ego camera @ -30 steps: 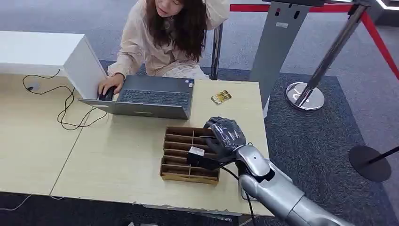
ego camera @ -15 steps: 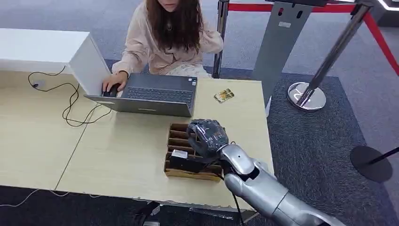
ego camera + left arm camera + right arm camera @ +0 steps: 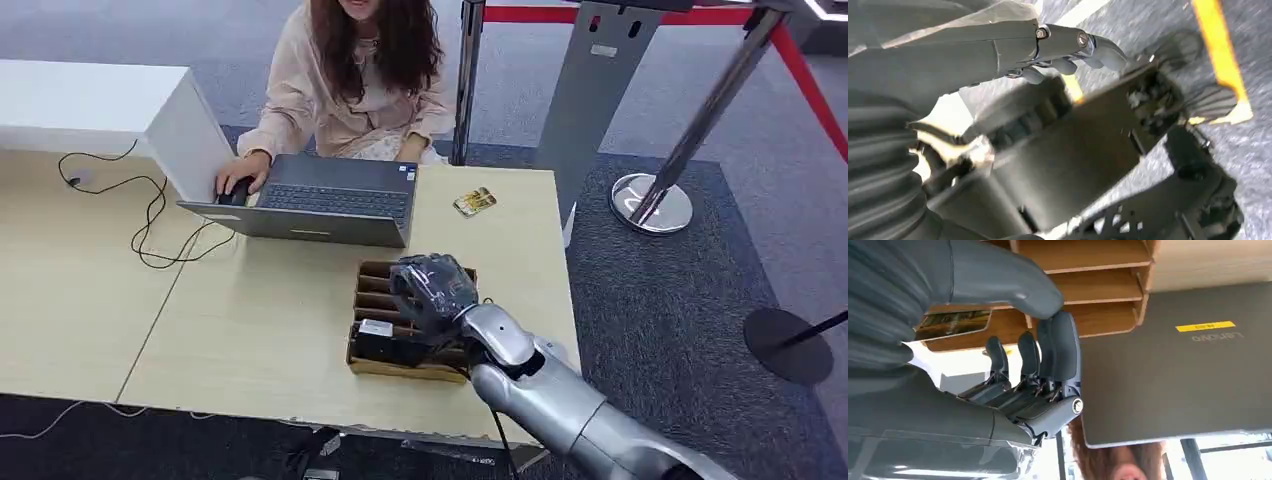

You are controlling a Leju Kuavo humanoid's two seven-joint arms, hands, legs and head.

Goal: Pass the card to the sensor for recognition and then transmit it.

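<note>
Light wooden table (image 3: 250,330), brown slotted cardboard organizer (image 3: 375,300) by its near edge. Since a second ago the right hand (image 3: 432,288) has crept left across the organizer — fingers (image 3: 1058,347) apart, empty. Gold-patterned card (image 3: 952,324) lies on the table beyond the organizer. Judgement: pickup pending; sensor unidentified.

A divided wooden tray (image 3: 372,300) sits on the table (image 3: 250,330) near its front right edge, with the right hand (image 3: 432,285) over it. Behind the tray stands a laptop (image 3: 320,200); a card (image 3: 472,203) lies to the laptop's right. A person (image 3: 350,90) sits behind the table
</note>
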